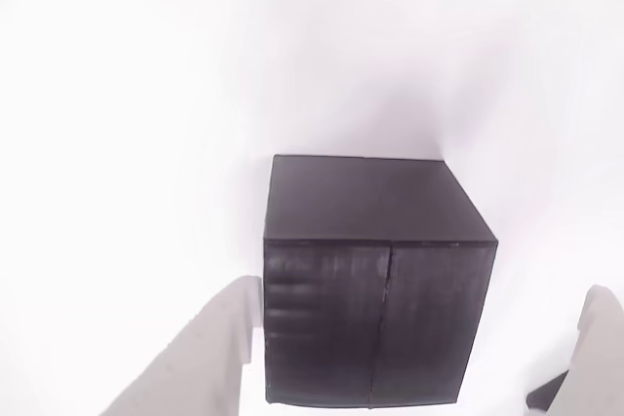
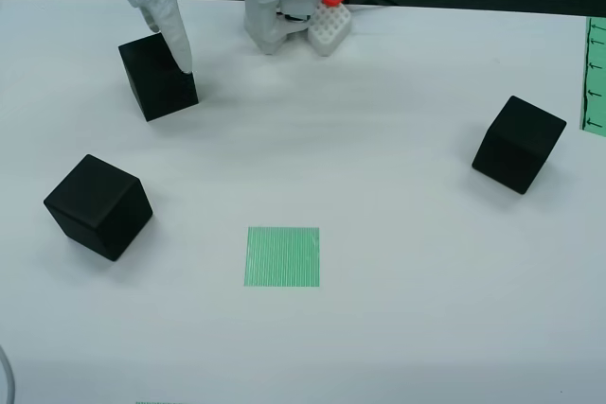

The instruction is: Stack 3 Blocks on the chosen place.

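Blocks lie well apart on the white table, none stacked: in the view from above, one at the left, one at the upper left under the gripper, one at the right. The striped green patch sits bare between them. The jaws stand open around that upper-left block, holding nothing. Judged step: first pickup; next, closing squarely, then lifting.

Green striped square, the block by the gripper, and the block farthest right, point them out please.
Green striped square (image 2: 283,256), view from above, its middle.
Block by the gripper (image 2: 151,82), view from above, its top face.
Rightmost block (image 2: 521,139), view from above, its top face.
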{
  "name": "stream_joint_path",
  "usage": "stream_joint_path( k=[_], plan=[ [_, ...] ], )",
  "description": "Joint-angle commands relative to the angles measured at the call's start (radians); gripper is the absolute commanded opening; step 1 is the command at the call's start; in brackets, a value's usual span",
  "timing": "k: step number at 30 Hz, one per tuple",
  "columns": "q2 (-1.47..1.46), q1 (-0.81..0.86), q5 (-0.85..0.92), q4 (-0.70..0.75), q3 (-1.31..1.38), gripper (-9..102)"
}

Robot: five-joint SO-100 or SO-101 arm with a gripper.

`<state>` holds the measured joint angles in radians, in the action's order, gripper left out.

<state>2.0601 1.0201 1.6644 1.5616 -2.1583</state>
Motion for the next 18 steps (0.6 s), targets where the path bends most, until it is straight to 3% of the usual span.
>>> stream_joint_path(
  k=[1,9,18],
  plan=[
    [-0.025,0.029,0.012,-0.017,0.011,41],
    [-0.110,0.075,0.017,-0.129,0.023,41],
    [-0.175,0.006,0.000,-0.175,-0.002,40]
  ],
)
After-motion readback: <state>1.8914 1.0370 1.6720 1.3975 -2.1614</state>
